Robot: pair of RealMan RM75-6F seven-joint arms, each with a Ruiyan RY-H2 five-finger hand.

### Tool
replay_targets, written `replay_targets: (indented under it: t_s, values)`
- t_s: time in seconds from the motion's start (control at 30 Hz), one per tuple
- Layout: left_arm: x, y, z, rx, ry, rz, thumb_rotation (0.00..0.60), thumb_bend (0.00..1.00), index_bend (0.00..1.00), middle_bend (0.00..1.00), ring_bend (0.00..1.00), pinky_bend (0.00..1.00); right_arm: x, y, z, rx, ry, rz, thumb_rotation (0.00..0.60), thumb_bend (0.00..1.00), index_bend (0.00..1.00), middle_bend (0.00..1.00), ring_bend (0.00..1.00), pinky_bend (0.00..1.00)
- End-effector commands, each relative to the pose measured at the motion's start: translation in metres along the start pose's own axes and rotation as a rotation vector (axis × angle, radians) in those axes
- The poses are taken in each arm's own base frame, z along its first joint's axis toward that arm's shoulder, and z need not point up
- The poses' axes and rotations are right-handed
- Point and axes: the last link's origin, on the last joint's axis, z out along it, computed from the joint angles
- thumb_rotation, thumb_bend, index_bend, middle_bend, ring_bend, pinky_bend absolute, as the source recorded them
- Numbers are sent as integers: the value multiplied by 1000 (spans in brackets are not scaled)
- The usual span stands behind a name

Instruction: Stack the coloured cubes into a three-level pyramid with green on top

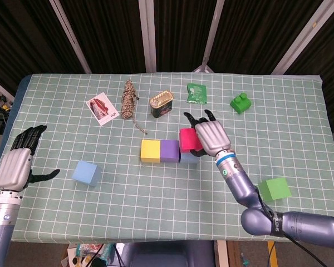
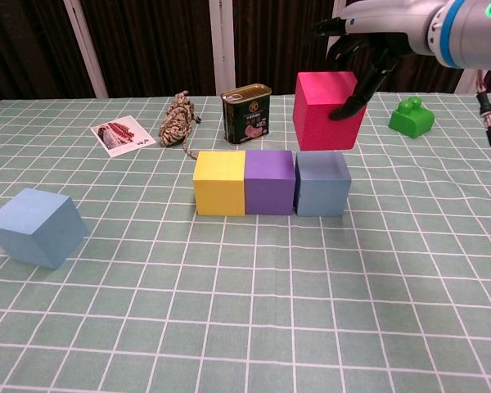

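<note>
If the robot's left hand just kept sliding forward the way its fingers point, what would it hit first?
Probably nothing: the left hand points up the table's left edge. The photo card and loose blue cube lie off to its right, though depth is uncertain.

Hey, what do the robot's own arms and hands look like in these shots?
Both arms are smooth blue-grey metal tubes. Each hand, left hand and right hand, has a silver-grey back plate and black fingers. The right wrist carries a white and blue band with a small green light.
</note>
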Motion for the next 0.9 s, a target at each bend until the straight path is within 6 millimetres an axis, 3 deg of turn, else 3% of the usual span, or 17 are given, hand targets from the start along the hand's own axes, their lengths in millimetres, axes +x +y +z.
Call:
replay_targets:
  t_s: [0.03, 0.37, 0.9]
  values:
    - [1, -2, 1, 8, -6, -10, 600, 102, 11, 48, 0, 55, -5, -16, 6, -20, -30, -6, 600, 260, 0, 453, 276, 0]
    - [3, -6, 4, 17, -28, -46, 600, 103, 16, 47, 0, 55, -10, -43, 15, -90, -79, -40, 600, 260, 0, 453, 276, 0]
    - [6, -4, 2, 2, -33, -69, 600, 103, 19, 47, 0, 55, -12, -55, 21, -179, -87, -34, 600, 260, 0, 462, 276, 0]
